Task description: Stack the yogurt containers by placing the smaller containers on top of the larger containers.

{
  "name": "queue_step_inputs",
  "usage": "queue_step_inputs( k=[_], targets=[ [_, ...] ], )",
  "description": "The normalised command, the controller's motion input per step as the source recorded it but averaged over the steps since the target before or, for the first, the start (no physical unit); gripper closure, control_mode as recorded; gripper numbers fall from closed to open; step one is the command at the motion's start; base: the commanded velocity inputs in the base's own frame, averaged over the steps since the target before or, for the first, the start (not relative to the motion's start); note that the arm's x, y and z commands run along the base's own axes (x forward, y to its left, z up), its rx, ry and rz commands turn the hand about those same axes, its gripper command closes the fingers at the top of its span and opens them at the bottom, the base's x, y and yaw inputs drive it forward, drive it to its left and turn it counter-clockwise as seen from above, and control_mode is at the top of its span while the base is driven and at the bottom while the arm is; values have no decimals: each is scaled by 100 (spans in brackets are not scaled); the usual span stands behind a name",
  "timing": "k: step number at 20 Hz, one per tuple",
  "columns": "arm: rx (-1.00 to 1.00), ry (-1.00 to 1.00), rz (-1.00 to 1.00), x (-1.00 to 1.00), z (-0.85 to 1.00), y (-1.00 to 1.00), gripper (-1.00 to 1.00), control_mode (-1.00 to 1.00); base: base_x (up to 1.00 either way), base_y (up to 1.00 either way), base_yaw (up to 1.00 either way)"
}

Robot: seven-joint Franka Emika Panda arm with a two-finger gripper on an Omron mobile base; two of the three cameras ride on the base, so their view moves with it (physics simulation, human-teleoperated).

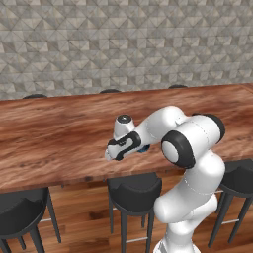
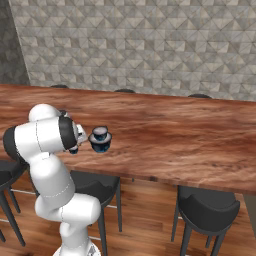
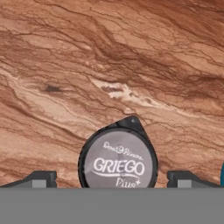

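Observation:
In the hand view, a yogurt container point(image 3: 118, 162) sits straight below the hand. Its pale grey lid reads GRIEGO and its wall is dark. My gripper point(image 3: 113, 180) is open above it, with one fingertip point(image 3: 41, 179) on each side and apart from it. A dark-blue sliver of another container point(image 3: 222, 175) shows at the right edge. In the right base view, two dark-blue cups point(image 2: 100, 140) with pale lids, the smaller stacked on the larger, stand on the counter beside my forearm. A blue bit of another point(image 2: 74, 149) peeks out under the arm. From the left, my hand point(image 1: 118, 147) hangs low over the counter and hides most of a blue cup point(image 1: 143, 148).
The long wooden counter point(image 1: 54, 138) runs left to right, and its front edge lies close below the hand. Black stools point(image 1: 134, 188) point(image 2: 207, 207) stand under that edge, and more stool tops show on the far side. A tiled wall rises behind.

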Motion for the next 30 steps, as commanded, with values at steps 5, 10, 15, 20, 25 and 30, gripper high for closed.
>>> queue_step_inputs(
  k=[5,10,15,20,25,30],
  targets=[
    [0,0,0,0,-6,0,-100,-100,0,0,0],
    [0,0,0,0,-13,0,-100,-100,0,0,0],
    [0,0,0,0,-9,0,-100,-100,0,0,0],
    [0,0,0,1,-9,0,-100,-100,0,0,0],
    [0,0,0,2,-5,0,-100,-100,0,0,0],
    [0,0,0,1,-3,0,100,-100,0,0,0]
  ],
)
